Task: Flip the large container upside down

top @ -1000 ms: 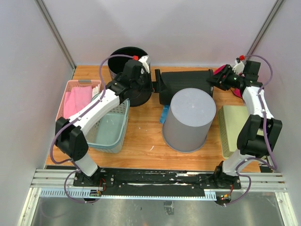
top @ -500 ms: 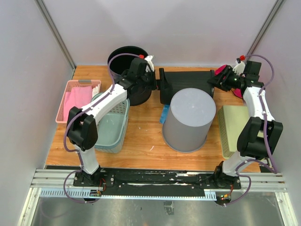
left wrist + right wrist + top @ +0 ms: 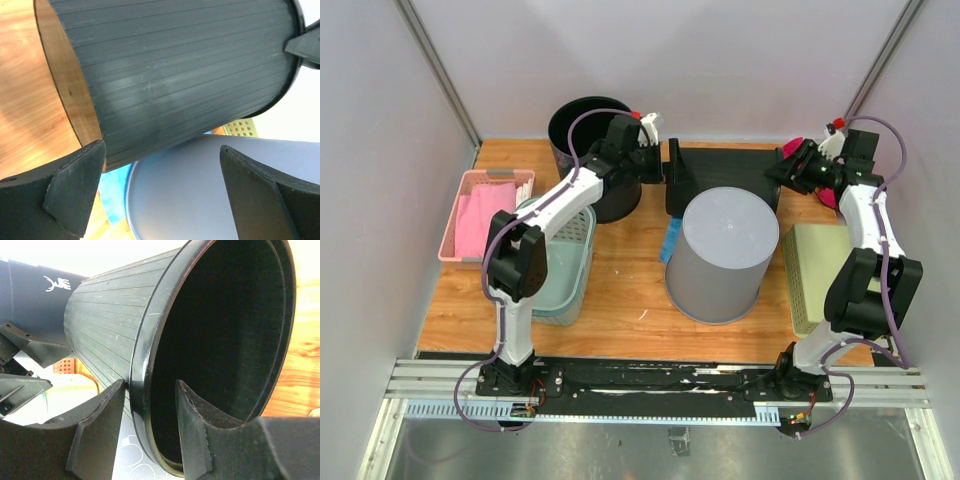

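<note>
The large black container (image 3: 720, 168) is on its side at the upper middle of the top view, just behind the upturned grey bin (image 3: 725, 255), with its open mouth facing the right of the frame. The right gripper (image 3: 788, 172) is clamped on the rim, one finger inside the mouth and one on the ribbed outer wall. The left gripper (image 3: 665, 172) is at the container's closed end, fingers spread wide to either side of the wall, not pinching it.

The left arm (image 3: 560, 197) and right arm (image 3: 867, 212) share white links, black joints and purple cables.
</note>
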Controlling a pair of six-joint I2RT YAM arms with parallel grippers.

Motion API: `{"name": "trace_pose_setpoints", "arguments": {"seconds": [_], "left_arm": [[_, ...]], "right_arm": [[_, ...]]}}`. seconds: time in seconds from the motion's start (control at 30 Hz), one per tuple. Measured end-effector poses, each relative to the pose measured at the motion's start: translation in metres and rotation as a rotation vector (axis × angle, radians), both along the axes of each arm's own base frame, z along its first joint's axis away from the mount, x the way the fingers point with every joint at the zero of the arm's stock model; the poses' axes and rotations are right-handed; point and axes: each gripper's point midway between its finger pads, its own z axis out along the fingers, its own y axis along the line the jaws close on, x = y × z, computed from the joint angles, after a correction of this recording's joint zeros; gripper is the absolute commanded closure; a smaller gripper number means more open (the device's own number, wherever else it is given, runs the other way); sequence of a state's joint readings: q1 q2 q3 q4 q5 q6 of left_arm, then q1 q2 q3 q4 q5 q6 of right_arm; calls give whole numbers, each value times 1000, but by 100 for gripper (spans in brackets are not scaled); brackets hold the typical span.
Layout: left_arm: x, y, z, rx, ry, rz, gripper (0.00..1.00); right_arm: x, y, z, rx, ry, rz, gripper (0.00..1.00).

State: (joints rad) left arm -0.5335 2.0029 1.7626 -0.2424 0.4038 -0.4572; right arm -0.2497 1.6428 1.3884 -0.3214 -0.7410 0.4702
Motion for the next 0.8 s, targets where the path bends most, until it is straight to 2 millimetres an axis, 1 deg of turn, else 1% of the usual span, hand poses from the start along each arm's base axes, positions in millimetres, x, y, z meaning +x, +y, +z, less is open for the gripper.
{"name": "trace_pose_setpoints", "arguments": {"seconds": [0.1, 0.2, 0.3, 0.4, 0.5, 0.57, 0.67, 0.73, 0.8], "left_arm": [[-4, -3, 5, -29, 17, -24, 1], [-11, -12, 17, -81, 31, -70, 1], [-17, -21, 37, -143, 26, -113, 1], [-21, -30, 62, -211, 7, -156, 1], [-22, -34, 81, -242, -12, -168, 1], [-17, -32, 89, -225, -34, -132, 1], [0, -21, 89, -149, -71, -5, 1], [9, -8, 83, -83, -84, 98, 1], [14, 4, 75, -14, -96, 189, 1]], "right_arm": [[0, -2, 0, -1, 1, -7, 55], [0, -3, -1, 3, 2, -5, 55], [0, -3, -2, 12, 5, 1, 55], [0, -3, -3, 21, 9, 1, 55], [0, -3, -2, 34, 11, 2, 55], [-1, -3, -1, 39, 13, 2, 55], [-1, -3, -1, 44, 15, 3, 55], [-1, -3, -2, 45, 16, 4, 55], [-1, -3, -2, 46, 16, 4, 55]]}}
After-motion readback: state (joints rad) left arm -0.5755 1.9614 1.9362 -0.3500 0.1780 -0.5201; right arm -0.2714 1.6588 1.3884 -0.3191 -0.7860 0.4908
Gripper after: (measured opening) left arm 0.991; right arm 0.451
